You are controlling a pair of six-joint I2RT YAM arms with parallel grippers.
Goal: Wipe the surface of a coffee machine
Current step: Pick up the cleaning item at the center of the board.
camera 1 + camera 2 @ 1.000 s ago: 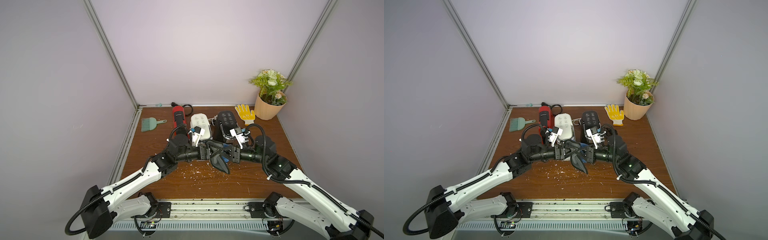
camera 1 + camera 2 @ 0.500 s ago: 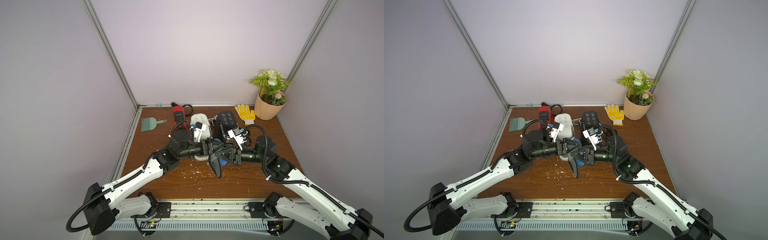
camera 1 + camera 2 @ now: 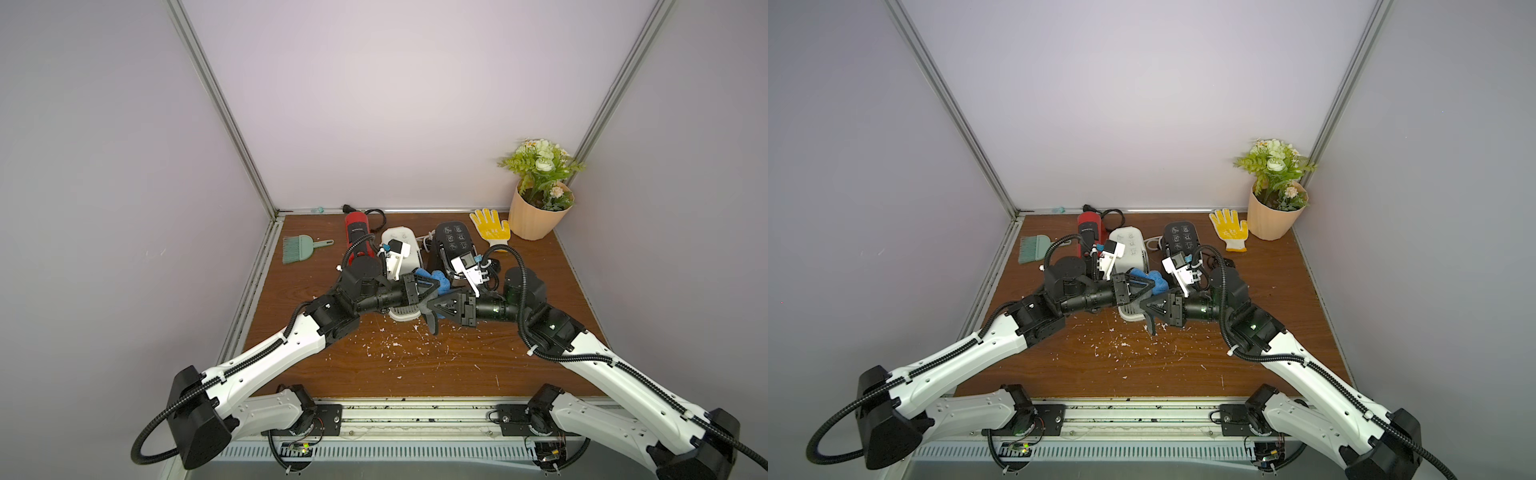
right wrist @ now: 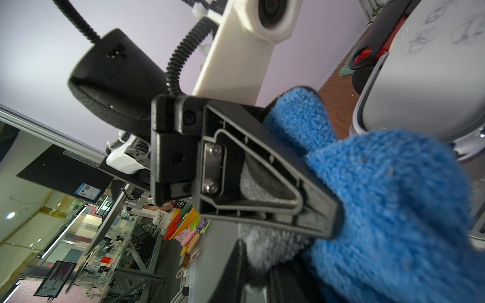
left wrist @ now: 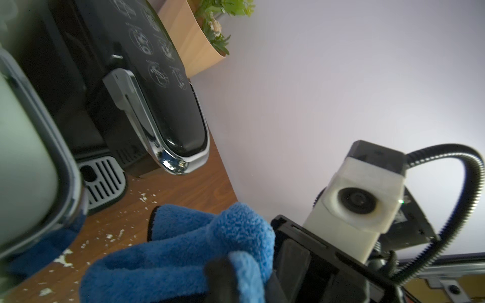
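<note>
Left fingers [image 4: 315,217] newly clamp blue cloth [image 4: 393,196] beside white coffee machine [image 4: 433,78] edge.

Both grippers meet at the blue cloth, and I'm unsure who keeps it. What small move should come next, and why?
Probably open the right gripper and draw it back: the left gripper looks clamped on the blue cloth, and both seem to grip it.

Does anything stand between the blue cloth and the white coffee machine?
Nothing visible does. The blue cloth, clamped in the left gripper, hangs close beside the white coffee machine, at its front end. The right gripper meets the cloth from the opposite side, not between them.
</note>
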